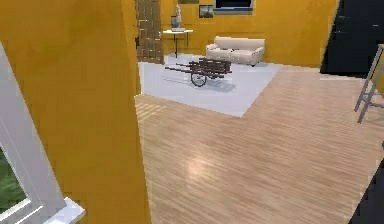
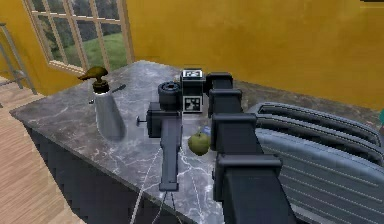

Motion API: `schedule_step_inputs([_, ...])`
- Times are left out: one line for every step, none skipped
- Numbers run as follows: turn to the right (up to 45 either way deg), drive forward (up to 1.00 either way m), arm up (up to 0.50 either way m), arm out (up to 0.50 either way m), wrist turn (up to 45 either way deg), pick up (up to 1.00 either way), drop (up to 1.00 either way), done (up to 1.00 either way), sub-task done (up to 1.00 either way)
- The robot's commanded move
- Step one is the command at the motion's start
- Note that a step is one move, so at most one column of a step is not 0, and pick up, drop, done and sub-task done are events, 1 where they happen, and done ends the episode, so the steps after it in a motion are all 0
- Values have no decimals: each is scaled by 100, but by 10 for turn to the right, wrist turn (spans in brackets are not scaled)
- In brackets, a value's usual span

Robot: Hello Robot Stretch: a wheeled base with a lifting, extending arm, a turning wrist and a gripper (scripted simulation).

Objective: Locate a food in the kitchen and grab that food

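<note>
In the forward view, a yellow wall (image 1: 80, 110) stands near at the left, with a white window frame (image 1: 25, 160) at its low left corner. The wooden floor (image 1: 270, 150) runs toward the far side of the room, where a grey rug (image 1: 235, 90) lies. On the rug stands a wooden cart (image 1: 203, 69), and behind it a white sofa (image 1: 236, 48) stands against the far wall. Left of the sofa is a small round table (image 1: 177, 34) with a vase on it. A tall black fridge or cabinet is at the far right.

In the arm side view, a dark stone counter (image 2: 70, 115) runs under a window (image 2: 85, 30). The arm (image 2: 240, 170) reaches over the counter, beside a metal toaster (image 2: 320, 150) at the right. The gripper (image 2: 160, 200) points toward the near edge. I cannot tell if its fingers are spread or pressed together, nor if it holds anything. The green round fruit (image 2: 200, 143) lies on the counter just right of the gripper, near the arm. A grey bottle (image 2: 106, 110) with a brown top stands farther left.
</note>
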Motion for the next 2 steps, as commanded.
schedule_step_inputs([0, 0, 0, 0, 450, 0, 0, 0, 0])
schedule_step_inputs([0, 0, 0, 0, 450, 0, 0, 0, 0])
